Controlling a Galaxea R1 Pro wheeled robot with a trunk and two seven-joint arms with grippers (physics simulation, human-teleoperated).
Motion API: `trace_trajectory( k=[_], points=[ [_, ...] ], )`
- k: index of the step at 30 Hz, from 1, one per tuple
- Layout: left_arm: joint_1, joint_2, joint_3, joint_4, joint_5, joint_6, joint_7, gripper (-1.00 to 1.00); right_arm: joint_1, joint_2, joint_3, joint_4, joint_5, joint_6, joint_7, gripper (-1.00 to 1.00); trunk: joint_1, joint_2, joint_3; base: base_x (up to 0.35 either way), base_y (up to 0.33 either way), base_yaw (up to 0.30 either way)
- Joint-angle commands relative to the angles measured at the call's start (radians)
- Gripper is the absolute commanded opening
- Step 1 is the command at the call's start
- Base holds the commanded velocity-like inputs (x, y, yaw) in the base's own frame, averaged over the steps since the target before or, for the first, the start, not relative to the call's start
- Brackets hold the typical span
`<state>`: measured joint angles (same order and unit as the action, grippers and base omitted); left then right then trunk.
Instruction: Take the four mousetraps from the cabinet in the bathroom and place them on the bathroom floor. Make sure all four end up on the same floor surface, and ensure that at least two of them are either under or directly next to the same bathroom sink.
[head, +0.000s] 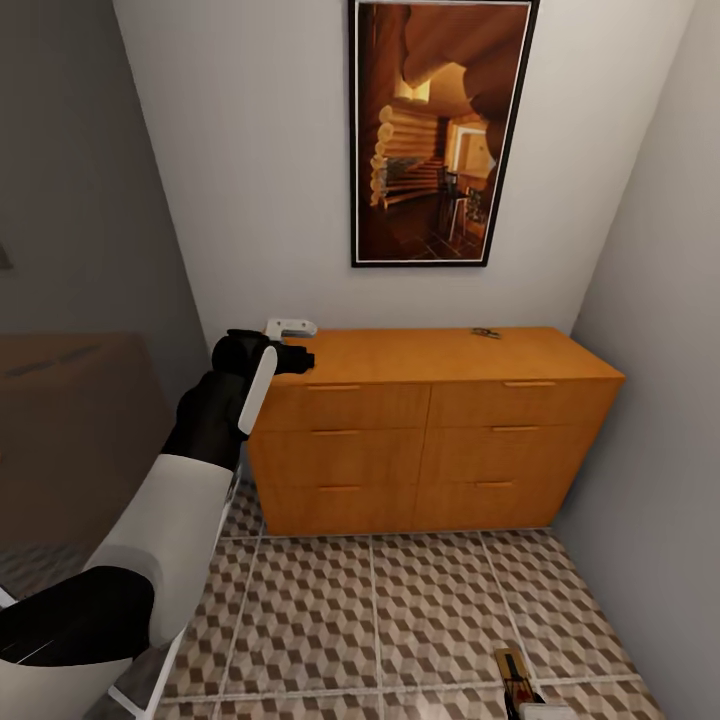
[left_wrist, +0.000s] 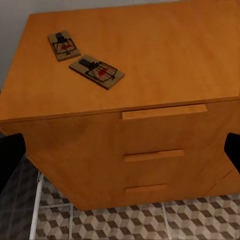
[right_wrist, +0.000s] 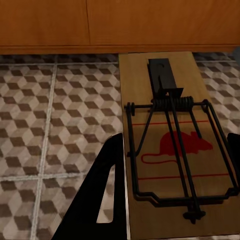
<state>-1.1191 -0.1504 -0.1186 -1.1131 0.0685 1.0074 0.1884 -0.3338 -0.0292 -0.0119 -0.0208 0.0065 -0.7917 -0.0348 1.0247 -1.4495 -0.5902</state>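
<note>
Right wrist view: right pincer (right_wrist: 172, 175) clenched on mousetrap (right_wrist: 172, 145) above bathroom floor (right_wrist: 55, 115). Left pincer (left_wrist: 120, 150) released, faced cabinet (left_wrist: 150, 60); two mousetraps (left_wrist: 96, 71) atop.

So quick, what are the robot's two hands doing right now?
Left gripper: open, holding nothing.
Right gripper: closed on a mousetrap.
</note>
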Motion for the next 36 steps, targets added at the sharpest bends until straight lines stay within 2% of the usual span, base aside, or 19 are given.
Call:
trace_trajectory(
  k=[1,29,36],
  points=[
    [-0.001,0.0,-0.001,-0.001,0.008,0.003,0.008,1.0,-0.001,0.0,0.0,0.001,0.0,-0.003,-0.001,-1.0,0.0,0.0,-0.001,0.213,0.0,0.0],
    [-0.001,0.0,-0.001,-0.001,0.008,0.003,0.008,1.0,-0.001,0.0,0.0,0.001,0.0,-0.002,0.0,-1.0,0.0,0.0,-0.001,0.251,0.0,0.002],
    [-0.001,0.0,-0.001,-0.001,0.007,0.003,0.008,1.0,-0.001,0.0,0.0,0.001,0.0,0.0,0.0,-1.0,0.0,0.0,-0.001,0.147,0.0,0.17]
  ],
)
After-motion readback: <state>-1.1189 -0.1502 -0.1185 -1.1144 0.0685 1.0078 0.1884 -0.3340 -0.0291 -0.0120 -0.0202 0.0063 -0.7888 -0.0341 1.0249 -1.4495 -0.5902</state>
